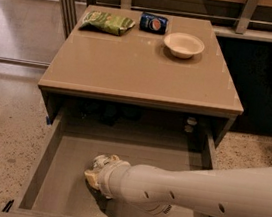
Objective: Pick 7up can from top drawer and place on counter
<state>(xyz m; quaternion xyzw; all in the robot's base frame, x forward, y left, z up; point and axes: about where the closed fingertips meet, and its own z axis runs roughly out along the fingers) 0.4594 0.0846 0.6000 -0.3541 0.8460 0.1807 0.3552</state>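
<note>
The top drawer (66,171) is pulled open below the counter (142,66). My gripper (98,170) is down inside the drawer, left of its middle and close to the flat bottom, at the end of my white arm, which comes in from the lower right. Whether the 7up can shows at all cannot be told; a whitish lump between my gripper's tan fingers cannot be told apart from the gripper itself.
On the counter's far side lie a green chip bag (107,22), a dark blue Pepsi can (153,23) on its side and a white bowl (184,44). A small pale object (190,122) sits at the drawer's back right. Speckled floor lies on both sides.
</note>
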